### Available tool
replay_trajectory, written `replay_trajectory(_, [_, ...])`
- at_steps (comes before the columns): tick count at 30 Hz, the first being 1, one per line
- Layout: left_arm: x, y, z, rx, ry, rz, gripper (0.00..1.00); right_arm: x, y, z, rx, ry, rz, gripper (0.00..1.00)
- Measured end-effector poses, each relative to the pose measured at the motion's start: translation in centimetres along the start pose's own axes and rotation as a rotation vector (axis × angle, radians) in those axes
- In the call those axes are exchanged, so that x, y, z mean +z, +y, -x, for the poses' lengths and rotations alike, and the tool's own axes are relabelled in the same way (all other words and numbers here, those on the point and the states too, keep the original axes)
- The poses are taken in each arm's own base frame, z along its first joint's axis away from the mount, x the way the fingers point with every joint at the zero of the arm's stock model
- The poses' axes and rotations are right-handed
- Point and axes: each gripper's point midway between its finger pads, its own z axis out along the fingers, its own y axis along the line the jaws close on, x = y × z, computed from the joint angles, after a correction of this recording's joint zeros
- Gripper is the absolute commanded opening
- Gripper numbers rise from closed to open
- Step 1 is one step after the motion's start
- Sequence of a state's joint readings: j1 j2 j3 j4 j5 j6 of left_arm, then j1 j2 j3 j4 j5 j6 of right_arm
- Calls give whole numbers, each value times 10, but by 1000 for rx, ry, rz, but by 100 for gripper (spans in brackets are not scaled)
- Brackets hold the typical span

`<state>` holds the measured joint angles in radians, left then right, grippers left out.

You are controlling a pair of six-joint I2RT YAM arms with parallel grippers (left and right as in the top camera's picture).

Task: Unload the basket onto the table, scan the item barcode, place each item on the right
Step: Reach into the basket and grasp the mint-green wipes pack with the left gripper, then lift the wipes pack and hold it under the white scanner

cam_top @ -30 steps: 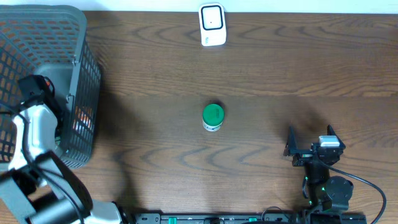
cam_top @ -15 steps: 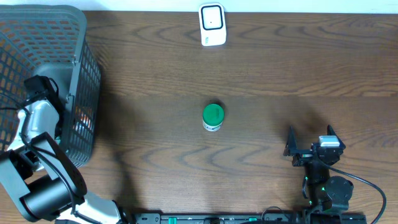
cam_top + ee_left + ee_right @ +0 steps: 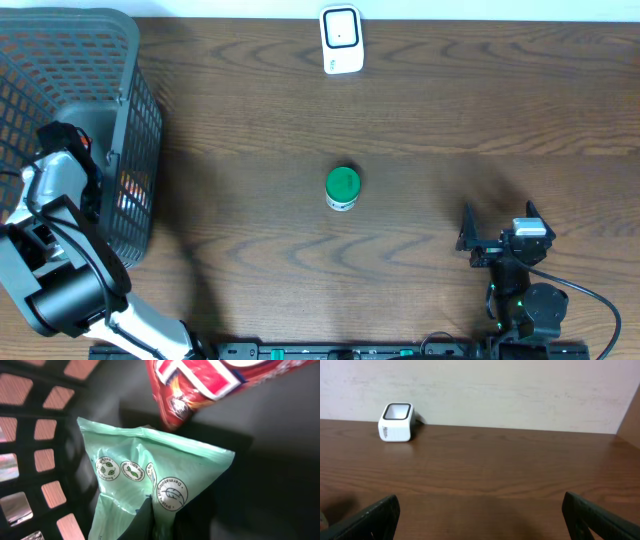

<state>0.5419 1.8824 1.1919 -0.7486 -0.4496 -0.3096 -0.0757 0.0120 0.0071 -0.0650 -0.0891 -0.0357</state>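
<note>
Inside one basket [image 3: 138, 115]: one red pack [image 3: 200, 385], one mint-green, round-stamped pouch [image 3: 150, 467] pinched by left pincer [image 3: 146, 519]; right pincer [image 3: 498, 225] wide.

left gripper [image 3: 148, 522] now tight on pouch [image 3: 150, 467]

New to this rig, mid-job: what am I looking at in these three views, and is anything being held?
Two robot arms sit at a wooden table. The top view looks straight down: a grey basket on the left, a white scanner at the far edge, a green-lidded jar mid-table. The other two views come from cameras on each wrist. The left pincer is down inside the basket, closed, apparently pinching a green pouch beside a red packet. The right pincer is open, holding nothing, facing the far edge.
</note>
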Motion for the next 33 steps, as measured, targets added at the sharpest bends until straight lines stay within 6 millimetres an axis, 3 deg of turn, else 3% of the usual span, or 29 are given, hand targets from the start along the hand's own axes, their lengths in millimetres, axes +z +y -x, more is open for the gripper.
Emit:
replay_trajectory(3, [-9,-9,-4,-1,66,-93,7,0,0,0,0,0,0,99])
replay_trajectory(6, [-30,-34,2,-22,96,-284,7,0,0,0,0,0,0,99])
replay_trajectory(9, [-73,-60,20,-44,66,-515,7,0,0,0,0,0,0,99])
replay_trajectory(11, [-110,-65,35,-56,5,-640,7,0,0,0,0,0,0,99])
replay_trajectory(15, [-187,-50,59,-78,-173,-810,7,0,0,0,0,0,0,99])
replay_trajectory(19, [-241,-27,62,-93,-313,-890,7,0,0,0,0,0,0,99])
replay_trajectory(30, [-291,-13,64,-97,-409,-1090,7,0,0,0,0,0,0,99])
replay_trajectory(33, [-313,-11,65,-73,-455,-1188,7,0,0,0,0,0,0,99])
